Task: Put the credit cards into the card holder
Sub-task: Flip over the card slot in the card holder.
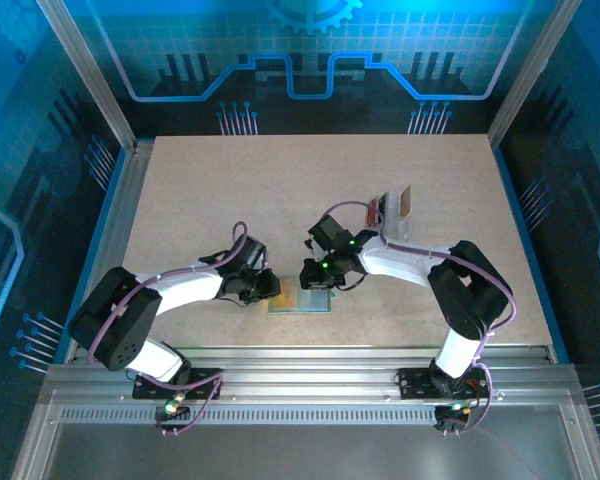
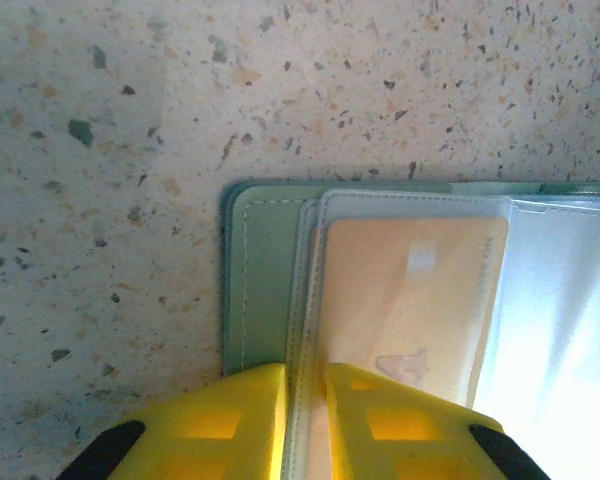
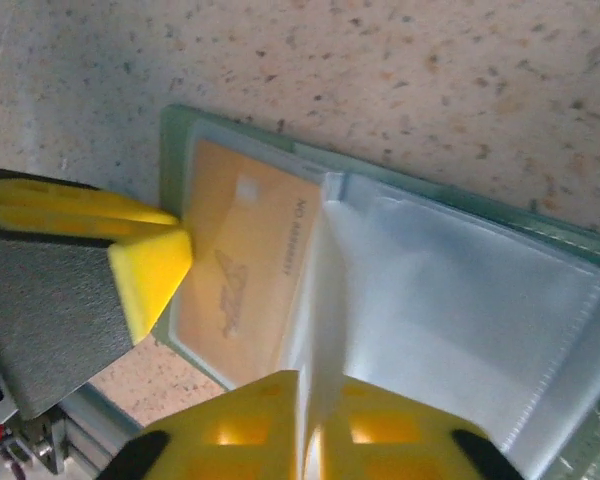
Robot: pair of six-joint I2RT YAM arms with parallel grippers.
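near the front edge of the table (image 1: 230, 190), between the two arms, the grey-green card holder (image 1: 302, 303) lies open and flat with its pale shiny lining facing up. an orange-gold card (image 2: 410, 290) sits inside one clear sleeve (image 2: 315, 290) at the holder's outer end. the card's printed face shows through the plastic, and the stitched green cover edge runs just beside it.

the left gripper (image 2: 305, 420) is slightly open at that end of the holder, its yellow fingers (image 2: 230, 425) close together with the sleeve's margin unpinched beneath them. from the right wrist, one of those fingers touches the holder's edge right next to the card.

the right gripper (image 3: 315, 435) is clenched. its two yellow fingers (image 3: 225, 430) squeeze a thin clear leaf (image 3: 318, 300) that stands up from the holder's middle fold, between the loaded sleeve and a wide, glossy sleeve on the other side.

from above, the two grippers face each other over the holder, left one at its left end, right one at its upper right.

well apart, farther back on the table and beside the right arm's forearm, the loose cards (image 1: 395, 205) lie fanned together: one red, one dark, one tan.
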